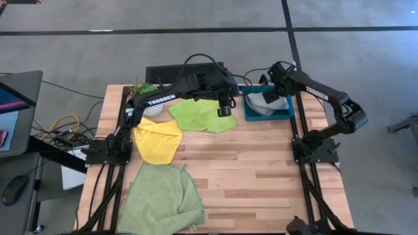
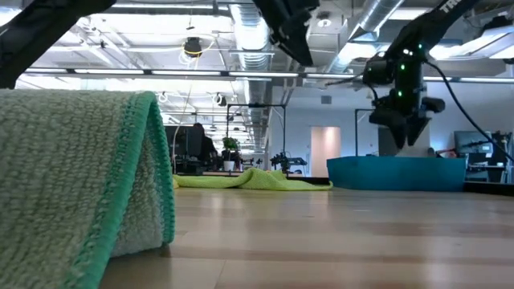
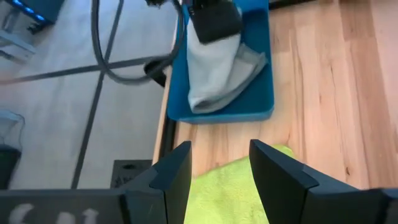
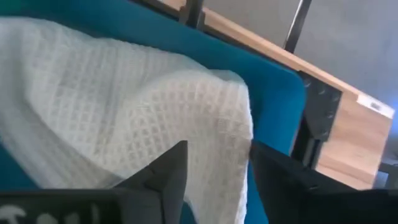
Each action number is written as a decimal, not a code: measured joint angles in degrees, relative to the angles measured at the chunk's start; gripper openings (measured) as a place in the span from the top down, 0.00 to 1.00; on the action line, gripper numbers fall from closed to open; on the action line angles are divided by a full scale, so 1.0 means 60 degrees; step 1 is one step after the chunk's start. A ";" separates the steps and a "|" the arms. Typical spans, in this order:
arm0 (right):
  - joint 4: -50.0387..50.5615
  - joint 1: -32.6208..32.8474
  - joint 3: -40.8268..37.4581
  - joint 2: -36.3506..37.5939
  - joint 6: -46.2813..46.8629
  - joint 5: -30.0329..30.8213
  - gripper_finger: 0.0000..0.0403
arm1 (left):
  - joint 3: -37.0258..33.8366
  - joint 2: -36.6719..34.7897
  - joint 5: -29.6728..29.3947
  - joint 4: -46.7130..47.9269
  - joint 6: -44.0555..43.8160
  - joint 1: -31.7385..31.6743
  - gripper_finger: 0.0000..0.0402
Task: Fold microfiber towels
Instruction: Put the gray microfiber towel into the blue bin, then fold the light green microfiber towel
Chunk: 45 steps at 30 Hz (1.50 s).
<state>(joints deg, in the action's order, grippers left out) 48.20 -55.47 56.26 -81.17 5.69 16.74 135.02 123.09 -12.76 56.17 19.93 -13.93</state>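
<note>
Done: folded grey waffle-weave microfiber towel [image 1: 266, 102] lies in the rigid teal rectangular tray [image 1: 250, 115].
Right gripper [image 1: 273, 79]: my jaws parted above it, empty.
Left gripper [image 1: 225, 106]: jaws part open over the bright lime green towel [image 1: 199, 115].
Left: yellow towel [image 1: 157, 140], larger pale green towel [image 1: 160, 199], unfolded on the bench [image 1: 261, 176].

Wooden slat table [image 1: 261, 170] carried a teal tray [image 1: 251, 115] at the far right, plus lime green towel [image 1: 202, 115], yellow towel [image 1: 158, 140] and pale green towel [image 1: 160, 199].
</note>
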 joint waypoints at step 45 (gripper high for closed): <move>-0.1195 0.9936 -0.0079 0.3999 -0.2248 -0.0142 0.52 | -0.8279 -0.6134 -0.2945 0.3314 -0.9258 0.2919 0.62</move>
<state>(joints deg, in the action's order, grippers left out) 41.03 4.15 55.78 -57.18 -7.80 15.89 85.35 86.28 -30.43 76.05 -35.61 3.58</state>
